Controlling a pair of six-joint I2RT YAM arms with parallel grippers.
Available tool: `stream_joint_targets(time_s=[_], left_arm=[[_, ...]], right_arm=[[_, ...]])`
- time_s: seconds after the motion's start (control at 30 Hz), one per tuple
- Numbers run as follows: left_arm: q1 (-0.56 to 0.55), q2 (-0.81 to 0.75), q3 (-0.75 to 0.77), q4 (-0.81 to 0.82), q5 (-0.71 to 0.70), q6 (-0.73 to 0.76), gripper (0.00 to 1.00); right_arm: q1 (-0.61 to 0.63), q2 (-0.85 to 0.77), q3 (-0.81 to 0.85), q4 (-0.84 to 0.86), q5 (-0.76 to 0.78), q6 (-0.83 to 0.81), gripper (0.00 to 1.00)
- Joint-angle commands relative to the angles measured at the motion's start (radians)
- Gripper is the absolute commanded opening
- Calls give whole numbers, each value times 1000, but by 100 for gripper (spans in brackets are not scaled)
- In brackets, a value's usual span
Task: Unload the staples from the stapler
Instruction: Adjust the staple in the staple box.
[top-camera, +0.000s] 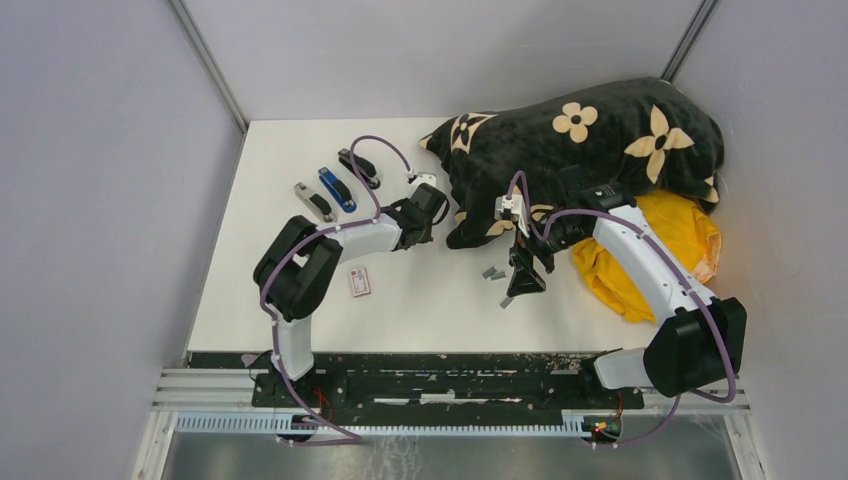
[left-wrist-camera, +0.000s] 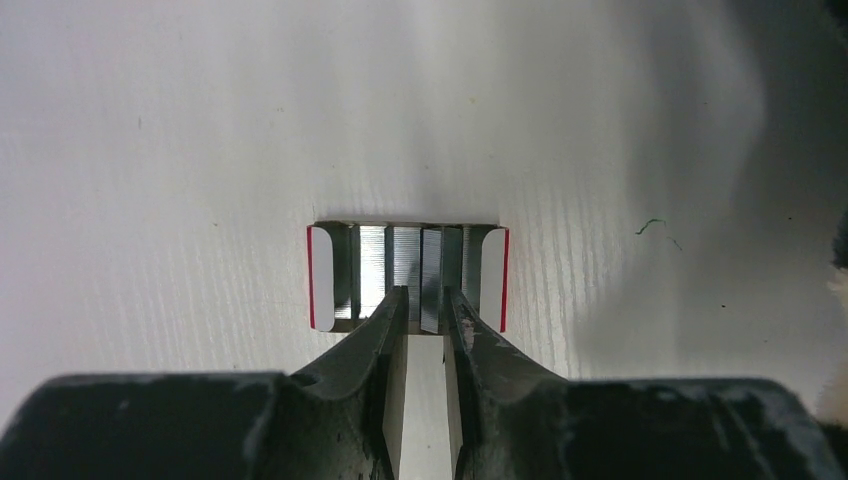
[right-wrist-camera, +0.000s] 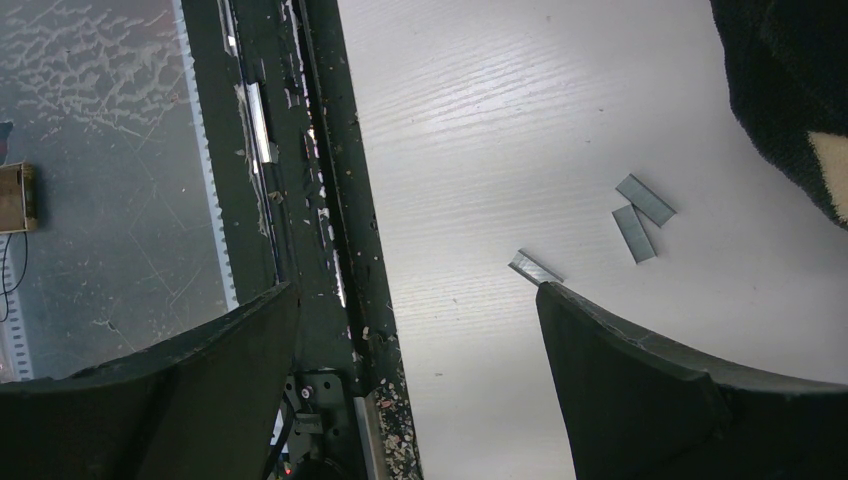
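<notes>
Just beyond wide-open right pincer (right-wrist-camera: 417, 290), staples (right-wrist-camera: 634, 233) lie scattered.

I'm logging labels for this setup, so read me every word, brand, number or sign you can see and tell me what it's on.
Nothing here can be read.
On the small white-and-red box: red print on top, too small to read.
On the open staple box in the left wrist view: red edges only, no lettering shows.
On the blue stapler, black stapler and silver stapler: no legible label.
</notes>
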Motion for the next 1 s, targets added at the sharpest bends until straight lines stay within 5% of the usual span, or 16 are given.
stream_joint_targets(time_s=[0.0, 0.97], left_arm=[[6, 7, 44, 31, -2, 27, 26], [7, 31, 68, 4, -10, 34, 13]], right_arm=[[5, -2, 38, -16, -35, -21, 95], [4, -1, 39, -18, -37, -22, 95]])
